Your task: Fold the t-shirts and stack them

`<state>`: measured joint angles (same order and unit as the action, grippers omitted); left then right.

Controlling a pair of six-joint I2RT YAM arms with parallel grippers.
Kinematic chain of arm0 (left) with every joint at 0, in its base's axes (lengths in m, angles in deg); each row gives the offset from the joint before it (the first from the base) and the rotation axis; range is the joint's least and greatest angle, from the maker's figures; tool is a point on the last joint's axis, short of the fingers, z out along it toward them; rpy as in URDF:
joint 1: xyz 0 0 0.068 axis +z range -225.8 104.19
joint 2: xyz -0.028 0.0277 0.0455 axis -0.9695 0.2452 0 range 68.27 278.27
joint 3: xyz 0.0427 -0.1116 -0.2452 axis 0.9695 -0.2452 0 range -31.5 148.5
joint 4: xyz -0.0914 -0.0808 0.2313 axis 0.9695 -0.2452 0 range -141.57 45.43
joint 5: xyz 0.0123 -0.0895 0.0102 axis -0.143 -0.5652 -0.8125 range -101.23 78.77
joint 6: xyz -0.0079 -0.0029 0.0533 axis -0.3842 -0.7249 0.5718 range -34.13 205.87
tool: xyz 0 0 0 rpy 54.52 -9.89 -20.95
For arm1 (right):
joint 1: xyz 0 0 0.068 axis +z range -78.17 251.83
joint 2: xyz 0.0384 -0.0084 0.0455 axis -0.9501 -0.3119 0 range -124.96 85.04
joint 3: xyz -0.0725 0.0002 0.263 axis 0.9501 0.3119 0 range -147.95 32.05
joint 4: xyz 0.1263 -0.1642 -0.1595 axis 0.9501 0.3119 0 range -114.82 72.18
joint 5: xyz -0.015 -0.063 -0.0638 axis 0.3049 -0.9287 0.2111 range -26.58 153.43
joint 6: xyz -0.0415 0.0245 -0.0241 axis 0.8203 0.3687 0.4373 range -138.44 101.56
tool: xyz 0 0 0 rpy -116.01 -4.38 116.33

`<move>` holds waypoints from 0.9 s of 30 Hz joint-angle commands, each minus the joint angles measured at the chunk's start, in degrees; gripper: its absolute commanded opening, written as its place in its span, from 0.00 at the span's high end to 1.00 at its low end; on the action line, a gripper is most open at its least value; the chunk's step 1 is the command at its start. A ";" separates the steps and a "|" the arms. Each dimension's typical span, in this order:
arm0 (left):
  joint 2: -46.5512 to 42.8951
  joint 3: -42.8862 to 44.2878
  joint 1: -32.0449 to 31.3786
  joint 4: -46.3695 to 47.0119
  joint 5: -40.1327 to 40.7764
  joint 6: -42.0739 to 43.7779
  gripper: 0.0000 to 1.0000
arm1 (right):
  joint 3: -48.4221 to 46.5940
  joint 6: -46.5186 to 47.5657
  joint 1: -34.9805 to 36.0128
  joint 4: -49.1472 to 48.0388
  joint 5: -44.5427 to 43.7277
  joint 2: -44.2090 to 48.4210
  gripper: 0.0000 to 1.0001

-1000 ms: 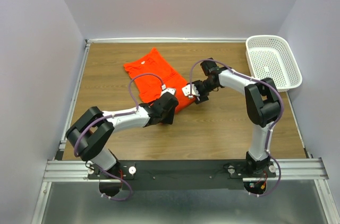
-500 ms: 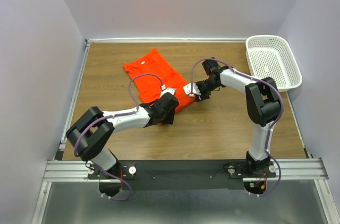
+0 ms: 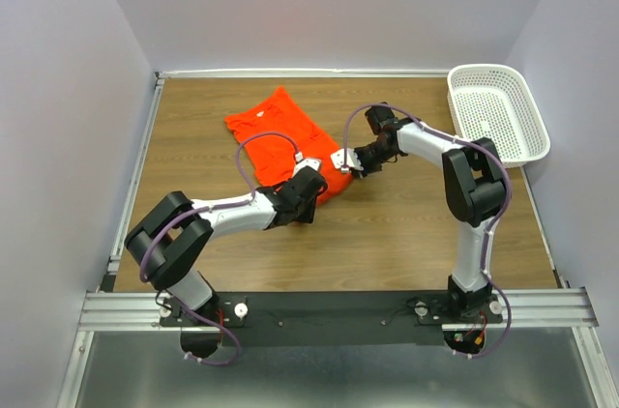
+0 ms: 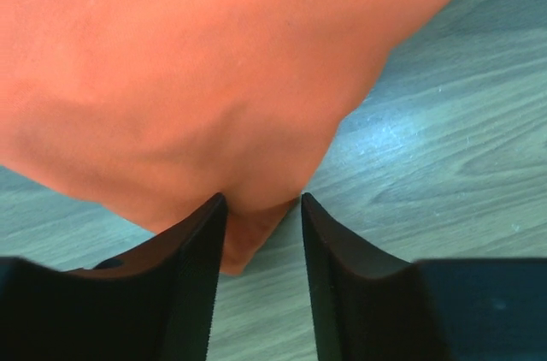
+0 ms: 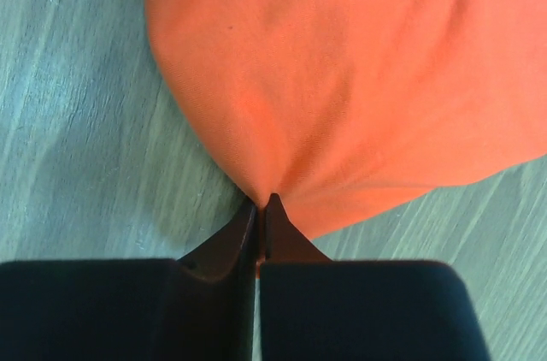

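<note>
The bright orange-red fabric t-shirt (image 3: 279, 132) lies rumpled, seemingly partly folded; the right hand (image 5: 259, 200) pinches its edge, and the left hand (image 4: 263, 203) straddles a corner, jaws parted. Further folding and stacking remain.

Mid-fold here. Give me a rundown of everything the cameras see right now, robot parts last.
orange-red short-sleeved fabric t-shirt: one, orange-red, lying rumpled on the table, left of centre toward the far side.
white plastic lattice basket: one, white, far right corner of the table.
brown wooden table: one, brown wood grain, under everything.
left arm: one, white and black, reaching from the near left to the shirt's near edge.
right arm: one, white and black, bent in from the near right to the shirt's right edge.
left arm's fingers: two, black, apart, a tongue of shirt edge between them.
right arm's fingers: two, black, pinched shut on the shirt's edge.
</note>
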<state>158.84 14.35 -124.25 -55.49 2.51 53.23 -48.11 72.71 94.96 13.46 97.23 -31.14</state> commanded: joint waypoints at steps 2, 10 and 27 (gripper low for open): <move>4.44 -2.16 0.54 -2.88 -1.34 -0.49 0.64 | 0.35 0.16 -0.28 1.88 -1.72 -2.56 0.95; 5.85 -1.55 0.90 -4.81 0.32 -0.05 0.99 | 0.36 -0.27 -0.37 2.41 -0.32 -1.68 0.99; -7.33 5.74 0.81 -9.38 -8.37 7.42 1.00 | -7.29 -10.90 -3.18 5.22 9.43 2.54 1.00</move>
<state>154.29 17.73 -123.44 -62.06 -1.58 58.23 -51.96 65.85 92.34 16.87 101.58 -30.98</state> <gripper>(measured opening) 0.010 0.012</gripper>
